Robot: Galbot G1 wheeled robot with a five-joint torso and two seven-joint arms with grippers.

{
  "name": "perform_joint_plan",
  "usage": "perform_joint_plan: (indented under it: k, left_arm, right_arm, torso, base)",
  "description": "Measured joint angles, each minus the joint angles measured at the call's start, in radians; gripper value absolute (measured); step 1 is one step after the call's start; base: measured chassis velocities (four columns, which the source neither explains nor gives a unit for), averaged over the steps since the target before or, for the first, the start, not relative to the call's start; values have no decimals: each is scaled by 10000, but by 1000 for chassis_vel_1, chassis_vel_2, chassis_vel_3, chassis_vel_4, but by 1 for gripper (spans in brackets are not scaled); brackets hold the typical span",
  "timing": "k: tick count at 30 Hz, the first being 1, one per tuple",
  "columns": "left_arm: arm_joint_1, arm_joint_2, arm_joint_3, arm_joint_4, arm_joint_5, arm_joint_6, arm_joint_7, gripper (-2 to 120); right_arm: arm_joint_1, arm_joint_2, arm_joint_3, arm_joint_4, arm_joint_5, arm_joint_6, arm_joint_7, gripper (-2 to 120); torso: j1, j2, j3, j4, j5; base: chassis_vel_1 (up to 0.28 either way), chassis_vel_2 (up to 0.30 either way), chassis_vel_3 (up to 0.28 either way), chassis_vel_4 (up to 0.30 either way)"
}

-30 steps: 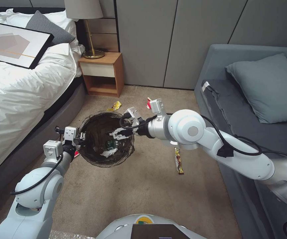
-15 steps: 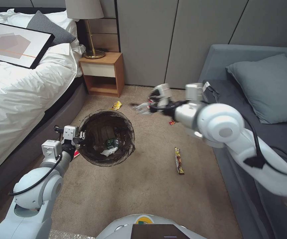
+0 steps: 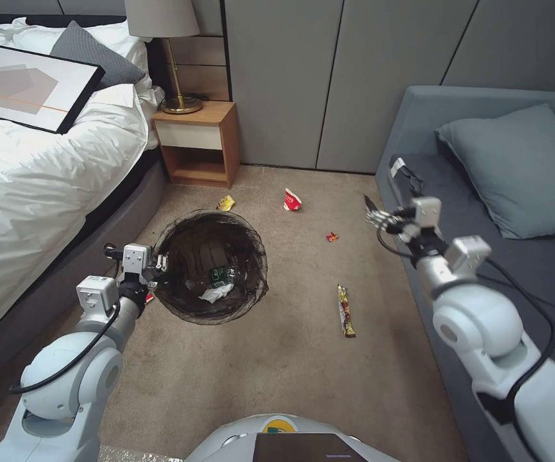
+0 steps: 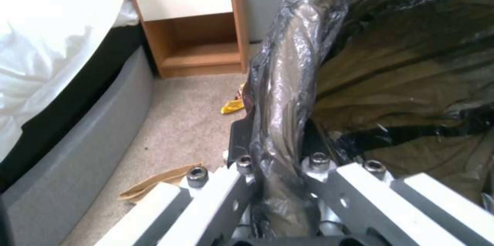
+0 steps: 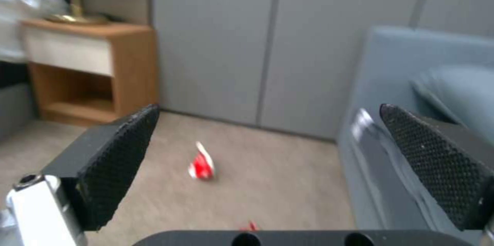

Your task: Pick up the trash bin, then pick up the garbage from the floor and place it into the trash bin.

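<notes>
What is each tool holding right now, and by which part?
Left tool grips the trash bin by its bag-covered rim. Right tool is open, holding nothing.

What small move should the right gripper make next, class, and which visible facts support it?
Probably swing the open, empty right gripper down toward the red wrapper on the floor, which lies nearly straight ahead between its fingers in the right wrist view. The left gripper grips the trash bin rim, ready to receive it.
</notes>
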Motion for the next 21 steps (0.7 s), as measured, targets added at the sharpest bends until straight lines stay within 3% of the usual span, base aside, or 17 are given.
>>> perform_joint_plan:
  k: [2,3,5,9,21]
  left_arm:
    - [101,-35,14,-29,9,-87,-24,0]
    - [101,-35,14,-29,9,-87,-24,0]
    - [179,-113,28,-90,11,-145,-103,0]
    - [359,-275,121,-203,30,-205,-185,0]
    - [531,-267,89,-223,105,-319,-201,0]
  right_arm:
    - [-1003,1195,129,-38,-1135,679,-138,100]
    - [-1003,1195,129,-38,-1135,679,-138,100]
    - [-1823,2213,126,-113,-2331,1330,-284,100]
    - [-2554,2900,64,-120,-2821,1746,-246,100]
    - [-3417,3828,-304,-566,-3908,2582,-101,100]
  torso:
    - [0,0,0,1,-5]
    - [0,0,0,1,-5]
    - [0,0,0,0,-7]
    - [0,0,0,-1,-7]
    - [0,0,0,0,-7]
  base:
    - [0,0,0,0]
    - [0,0,0,0]
    - [0,0,0,0]
    - [0,0,0,0]
    - [0,0,0,0]
